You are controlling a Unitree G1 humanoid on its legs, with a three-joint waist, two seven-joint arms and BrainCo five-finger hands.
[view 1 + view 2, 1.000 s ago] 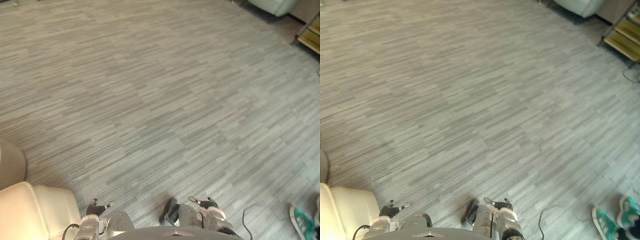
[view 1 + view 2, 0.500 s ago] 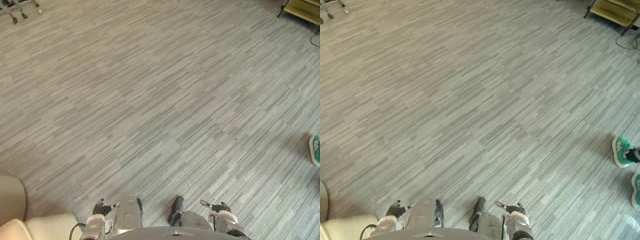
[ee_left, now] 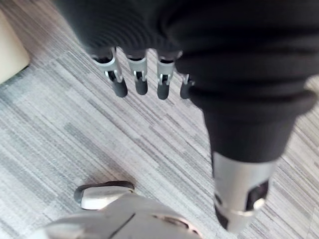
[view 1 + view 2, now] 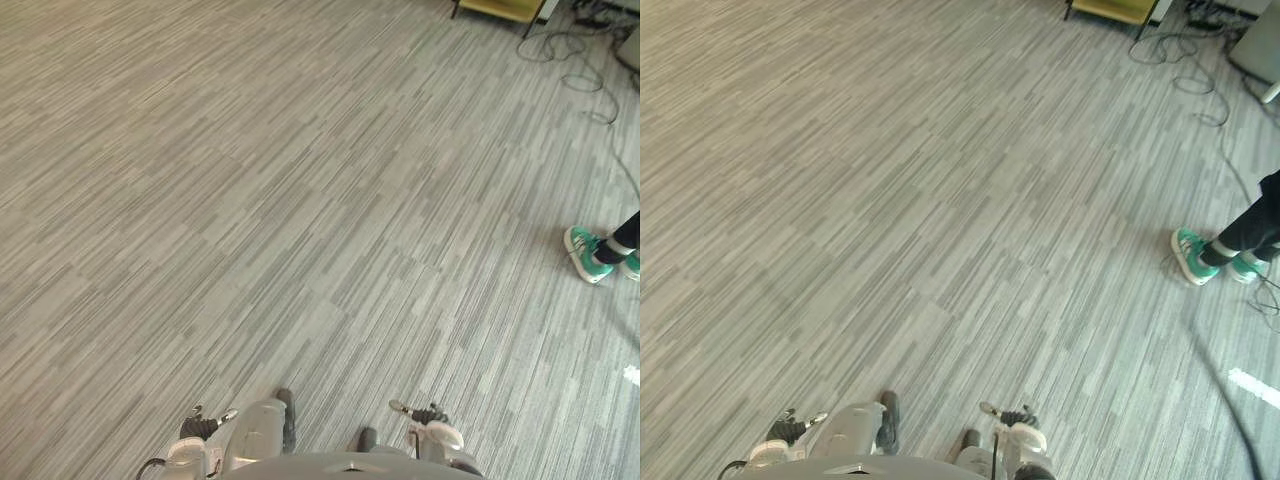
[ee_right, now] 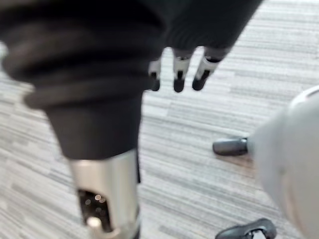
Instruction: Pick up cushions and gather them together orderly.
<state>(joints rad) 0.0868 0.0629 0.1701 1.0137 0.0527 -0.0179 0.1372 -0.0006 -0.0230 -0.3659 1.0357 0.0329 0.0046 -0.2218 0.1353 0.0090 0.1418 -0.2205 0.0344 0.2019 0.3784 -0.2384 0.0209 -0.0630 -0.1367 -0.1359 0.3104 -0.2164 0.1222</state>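
Note:
A cream padded edge (image 3: 10, 50), possibly a cushion, lies on the grey carpet just beyond my left hand (image 3: 141, 74). That hand hangs above the floor with straight fingers and holds nothing. My right hand (image 5: 179, 69) also hangs over bare carpet, fingers straight and relaxed, with nothing in it. Both hands stay low at my sides.
Grey striped carpet (image 4: 300, 200) stretches ahead. A person's legs in teal shoes (image 4: 588, 255) stand at the right. Black cables (image 4: 570, 50) trail over the floor at the far right, beside a yellow piece of furniture (image 4: 500, 8).
The camera has swung round: the cream cushions at the lower left have slid out of the eye views, and the teal shoes have moved further into them. Both hands stay hanging open.

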